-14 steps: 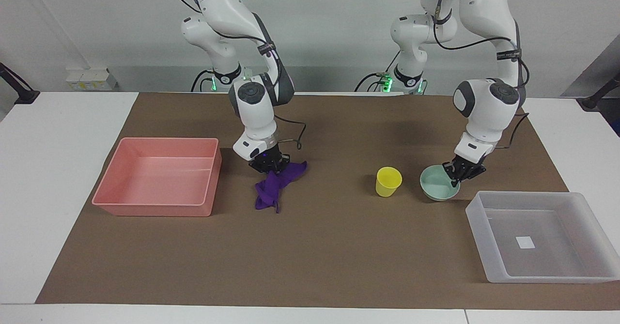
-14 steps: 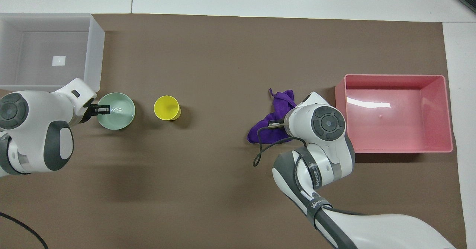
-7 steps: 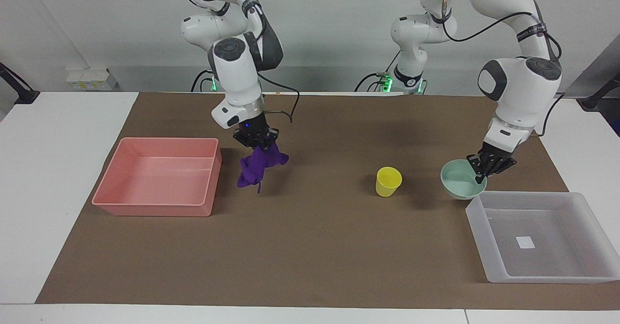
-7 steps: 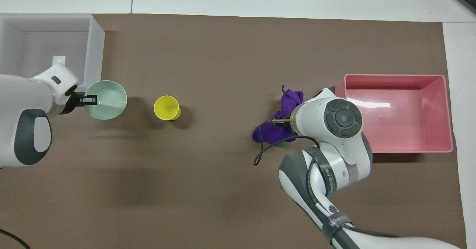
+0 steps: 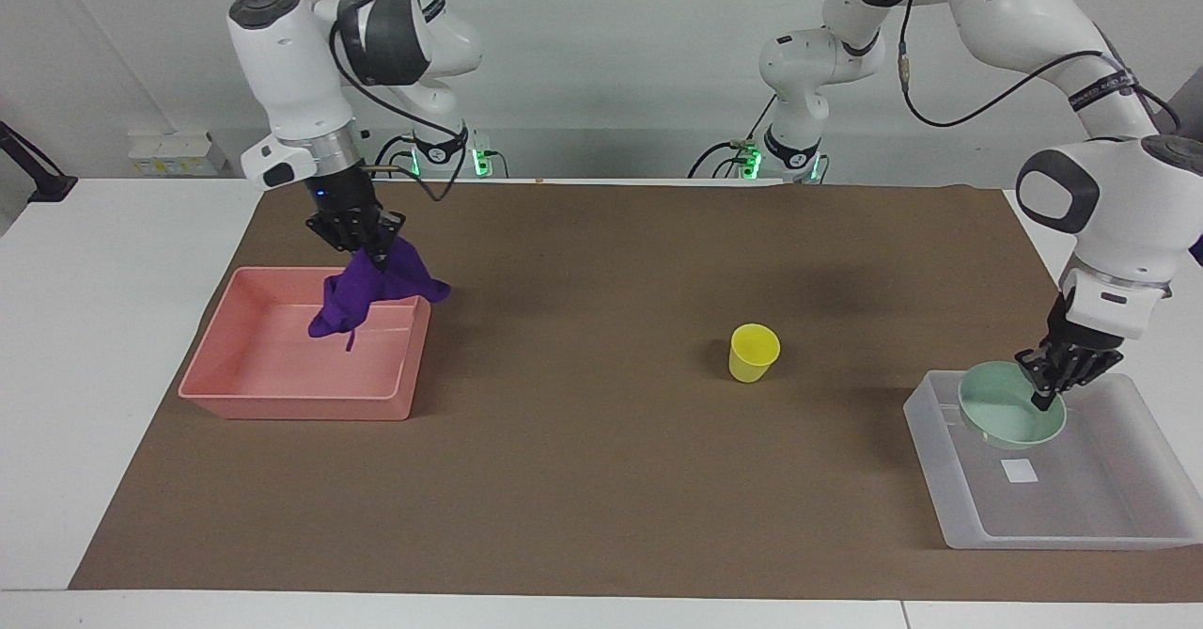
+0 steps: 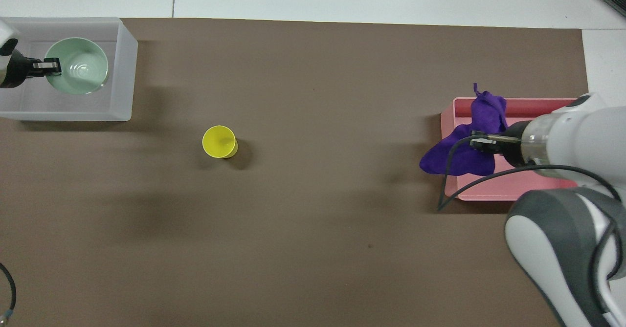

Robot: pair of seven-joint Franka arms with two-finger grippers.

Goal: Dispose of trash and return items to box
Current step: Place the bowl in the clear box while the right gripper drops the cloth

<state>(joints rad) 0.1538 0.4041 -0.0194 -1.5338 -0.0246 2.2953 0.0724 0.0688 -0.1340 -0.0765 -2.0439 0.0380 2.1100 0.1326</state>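
Right hand (image 5: 376, 251) pinching purple rag (image 5: 371, 295) over pink tray (image 5: 282, 394); left hand (image 5: 1045, 399) pinching bowl (image 5: 1006, 419) over box (image 5: 1081, 530).

the cup (image 5: 754, 352) stands on the mat (image 5: 601, 479) between the two trays. the rag (image 5: 371, 290) hangs over the trash tray (image 5: 282, 394), 9 o'clock from the cup in the facing view. the bowl (image 5: 1010, 413) hangs over the box (image 5: 1062, 526), at 4 o'clock.
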